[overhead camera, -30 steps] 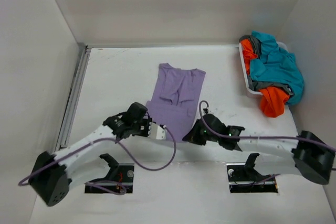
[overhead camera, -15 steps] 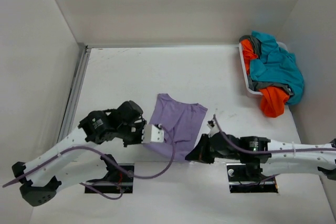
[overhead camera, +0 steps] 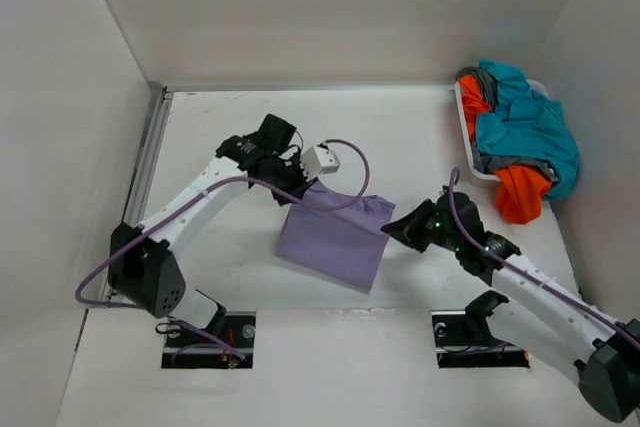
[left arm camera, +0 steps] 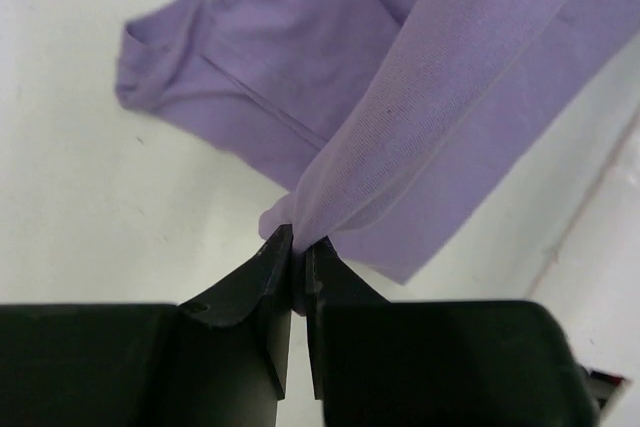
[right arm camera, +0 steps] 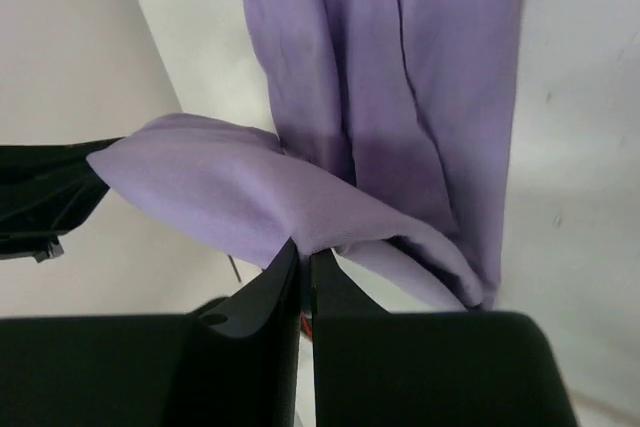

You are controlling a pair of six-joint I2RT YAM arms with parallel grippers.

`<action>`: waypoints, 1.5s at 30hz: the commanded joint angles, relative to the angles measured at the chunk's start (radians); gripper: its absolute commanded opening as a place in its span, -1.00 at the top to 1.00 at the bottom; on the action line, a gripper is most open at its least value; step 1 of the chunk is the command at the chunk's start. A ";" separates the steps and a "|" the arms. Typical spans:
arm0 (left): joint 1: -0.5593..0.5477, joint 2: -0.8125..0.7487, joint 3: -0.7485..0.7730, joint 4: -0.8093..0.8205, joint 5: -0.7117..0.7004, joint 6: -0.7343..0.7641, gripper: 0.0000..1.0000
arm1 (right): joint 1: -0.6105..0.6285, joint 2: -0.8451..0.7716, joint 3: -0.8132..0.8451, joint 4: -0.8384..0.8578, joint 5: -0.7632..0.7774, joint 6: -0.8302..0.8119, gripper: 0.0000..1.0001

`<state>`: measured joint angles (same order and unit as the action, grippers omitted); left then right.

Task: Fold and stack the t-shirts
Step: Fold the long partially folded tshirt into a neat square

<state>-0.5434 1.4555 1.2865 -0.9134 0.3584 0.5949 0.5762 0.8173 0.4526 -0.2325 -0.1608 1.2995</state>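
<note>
Your left fingers [left arm camera: 255, 292] are pressed together on a pinch of the lavender t-shirt [overhead camera: 335, 239], at the cloth's 11 o'clock corner in the top view. That edge is lifted off the worktop [overhead camera: 220, 137], I judge so that the top layer can be carried over as a fold.

The shirt sits mid-worktop, doubled into a rough rectangle that slants toward 5 o'clock. Its upper layer is drawn between the two grips and raised off the layer beneath. It is a plain, soft knit, and the wrist views show creases and a seam on the lower layer.

Your right fingers [right arm camera: 262, 297] are likewise clamped on the shirt's 2 o'clock corner, matching the left so the held edge runs straight.

At 2 o'clock on the worktop, the white basket [overhead camera: 464, 137] holds the teal shirt [overhead camera: 530, 127], orange shirt [overhead camera: 520, 195] and grey shirt [overhead camera: 510, 164]. They are heaped, spilling over its rim, and not yet folded.
</note>
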 commanded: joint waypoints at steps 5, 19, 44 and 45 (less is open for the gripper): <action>0.061 0.147 0.125 0.152 0.022 -0.040 0.88 | -0.172 0.181 0.083 0.151 -0.160 -0.193 0.91; 0.153 0.382 0.181 0.272 -0.021 -0.055 0.72 | -0.310 0.615 0.291 0.240 -0.157 -0.318 0.51; 0.093 0.330 0.010 0.588 -0.061 -0.244 -0.03 | -0.143 0.698 0.310 0.292 0.121 -0.424 0.72; 0.105 0.357 0.023 0.591 -0.070 -0.256 -0.01 | -0.149 0.730 0.322 0.300 0.122 -0.424 0.73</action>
<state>-0.4831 1.7470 1.2980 -0.3656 0.2943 0.4034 0.4339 1.4853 0.7433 0.0082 -0.0711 0.8684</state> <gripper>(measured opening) 0.511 0.141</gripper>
